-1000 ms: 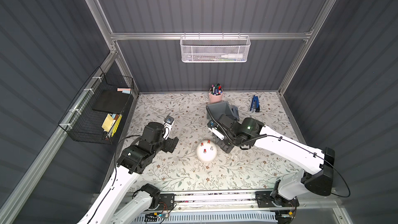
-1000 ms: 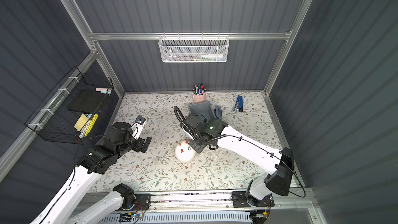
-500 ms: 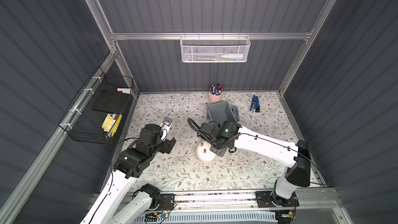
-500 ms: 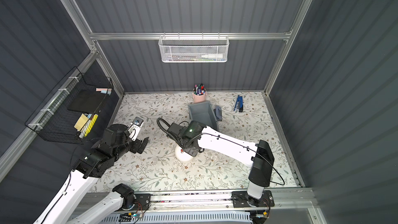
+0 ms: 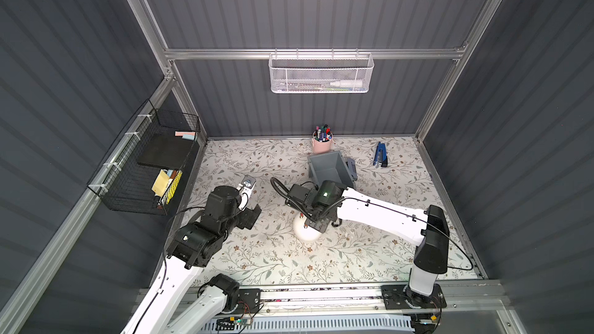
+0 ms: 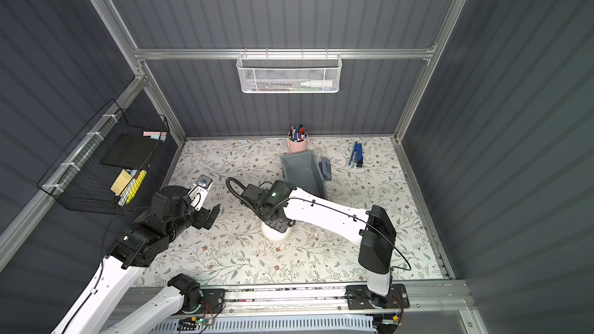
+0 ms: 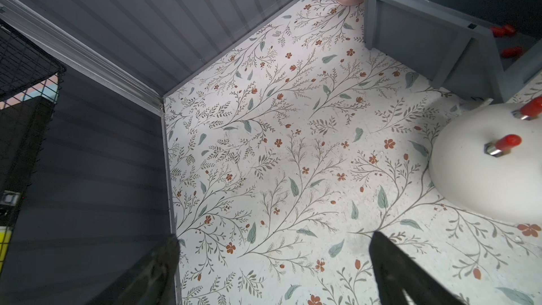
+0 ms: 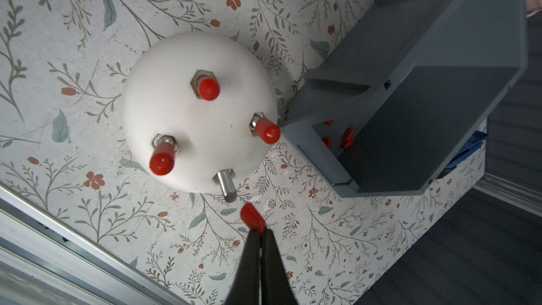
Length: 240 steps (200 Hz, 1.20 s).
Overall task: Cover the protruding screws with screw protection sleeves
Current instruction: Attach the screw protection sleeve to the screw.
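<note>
Gleaming bare screw (image 8: 225, 184), red sleeve (image 8: 251, 215) nearby

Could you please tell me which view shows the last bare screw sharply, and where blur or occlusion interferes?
Right wrist view: bare screw and held red sleeve crisp, evenly lit; right gripper blurred near the lens. Both top views: right arm overlaps white dome. Left wrist view: dome cropped.
</note>
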Motion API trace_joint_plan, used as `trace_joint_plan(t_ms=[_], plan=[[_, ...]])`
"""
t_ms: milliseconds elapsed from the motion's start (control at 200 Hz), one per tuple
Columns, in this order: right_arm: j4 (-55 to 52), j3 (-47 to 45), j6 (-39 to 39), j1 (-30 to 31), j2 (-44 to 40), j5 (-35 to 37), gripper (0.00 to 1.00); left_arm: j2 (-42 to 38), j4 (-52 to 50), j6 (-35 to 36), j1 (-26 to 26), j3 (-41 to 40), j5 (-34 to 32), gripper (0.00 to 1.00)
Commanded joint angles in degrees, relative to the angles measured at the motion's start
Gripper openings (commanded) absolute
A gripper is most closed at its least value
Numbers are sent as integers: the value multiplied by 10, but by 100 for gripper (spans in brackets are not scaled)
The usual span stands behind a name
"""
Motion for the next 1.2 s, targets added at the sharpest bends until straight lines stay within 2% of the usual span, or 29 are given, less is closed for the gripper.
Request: trace_joint_plan(t_ms=[0,1196], plan=[[-9,16,-8,1,10,0,0,-7,2,10,3,-2,-10,99],[-3,-8,-9,4,20,-26,0,-2,3,11,3,-5,-10,99]])
